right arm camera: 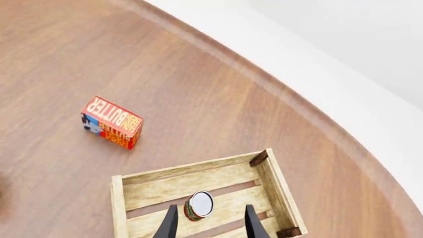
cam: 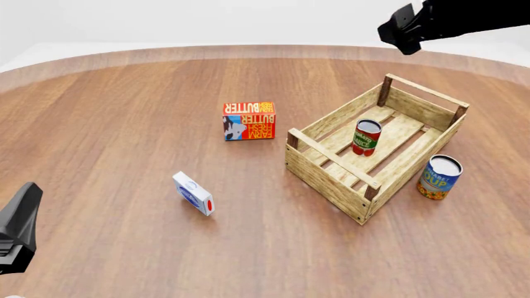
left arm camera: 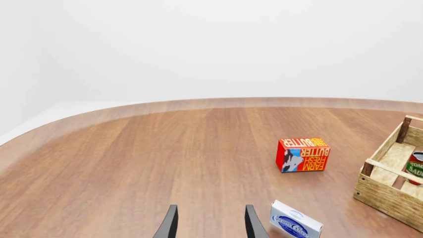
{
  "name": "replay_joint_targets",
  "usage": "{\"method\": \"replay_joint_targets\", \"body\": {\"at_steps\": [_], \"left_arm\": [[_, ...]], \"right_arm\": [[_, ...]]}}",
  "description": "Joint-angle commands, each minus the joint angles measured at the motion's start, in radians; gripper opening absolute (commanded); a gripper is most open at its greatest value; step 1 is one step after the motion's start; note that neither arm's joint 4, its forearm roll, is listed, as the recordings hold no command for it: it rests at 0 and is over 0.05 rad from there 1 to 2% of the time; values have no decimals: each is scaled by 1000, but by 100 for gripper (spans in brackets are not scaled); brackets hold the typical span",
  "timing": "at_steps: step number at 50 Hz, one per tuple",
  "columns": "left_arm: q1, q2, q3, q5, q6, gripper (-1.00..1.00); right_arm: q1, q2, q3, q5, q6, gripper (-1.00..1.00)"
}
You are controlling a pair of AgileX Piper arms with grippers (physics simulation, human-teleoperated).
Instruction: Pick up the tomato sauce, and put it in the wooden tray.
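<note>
Fingers of the right gripper are apart and empty, high above the wooden tray; left gripper fingers also apart, holding nothing. Tomato sauce stands upright on the tray slats, so placement looks done, only retreat left.

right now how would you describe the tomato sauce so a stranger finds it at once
Find the wooden tray right of the butter box. Standing upright inside it is the tomato sauce, red-labelled; the soup can, blue and yellow, stands outside.
</note>
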Motion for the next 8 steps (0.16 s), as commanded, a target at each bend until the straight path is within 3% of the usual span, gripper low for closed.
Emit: {"method": "replay_joint_targets", "body": {"at_steps": [1,5,6,8], "left_arm": [[0,0,0,0,0,100],[0,0,0,0,0,100],[0,0,0,0,0,100],[0,0,0,0,0,100]], "right_arm": [[91,-178,66,19,86,100],[103,-227,87,12,126,100],[130,-250,92,14,170,100],[117,-261,98,7,180,100]]}}
